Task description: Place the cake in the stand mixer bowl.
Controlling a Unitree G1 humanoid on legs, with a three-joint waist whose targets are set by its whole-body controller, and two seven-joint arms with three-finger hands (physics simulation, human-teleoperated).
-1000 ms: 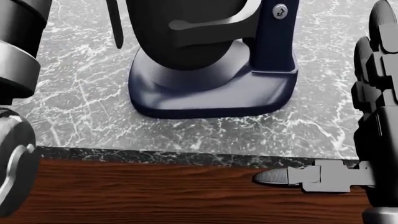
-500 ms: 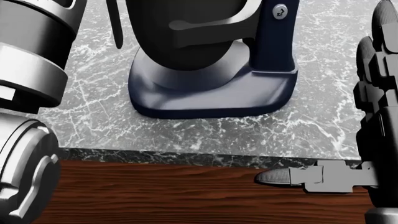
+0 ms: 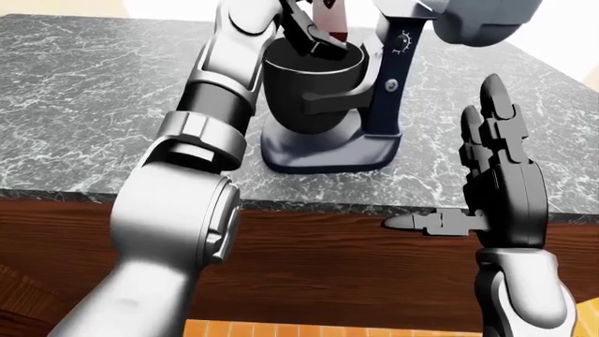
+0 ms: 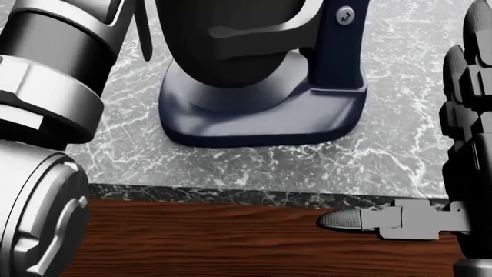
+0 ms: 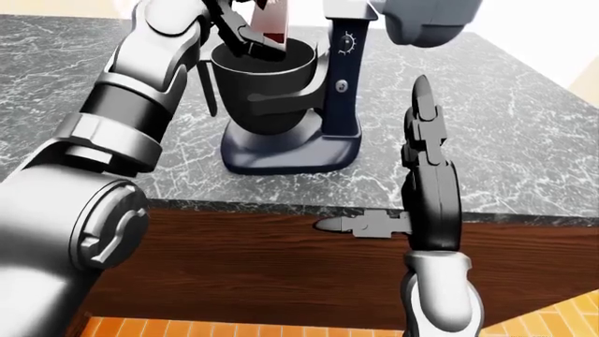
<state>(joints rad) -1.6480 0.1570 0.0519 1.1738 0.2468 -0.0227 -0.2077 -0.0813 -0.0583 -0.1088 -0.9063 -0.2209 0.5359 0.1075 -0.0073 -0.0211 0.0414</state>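
The cake point(image 5: 272, 21), a red and white slice, sits at the mouth of the dark stand mixer bowl point(image 3: 314, 84), near the top of the eye views. My left hand point(image 3: 312, 35) reaches over the bowl's rim with its fingers closed round the slice. The navy stand mixer point(image 3: 388, 84) stands on the grey marble counter point(image 3: 84, 105), its head tilted up above the bowl. My right hand point(image 3: 458, 168) is held upright to the right of the mixer, fingers straight and spread, thumb point(image 4: 346, 219) pointing left over the counter's edge. It holds nothing.
My left forearm point(image 4: 53, 86) and elbow fill the left side of the head view, close beside the mixer base point(image 4: 261, 115). A dark wood cabinet face point(image 3: 346, 260) runs below the counter edge. Orange tiled floor point(image 3: 309, 328) shows at the bottom.
In the head view my left arm has pushed further in from the left, toward the mixer. The right hand and the mixer have barely shifted.
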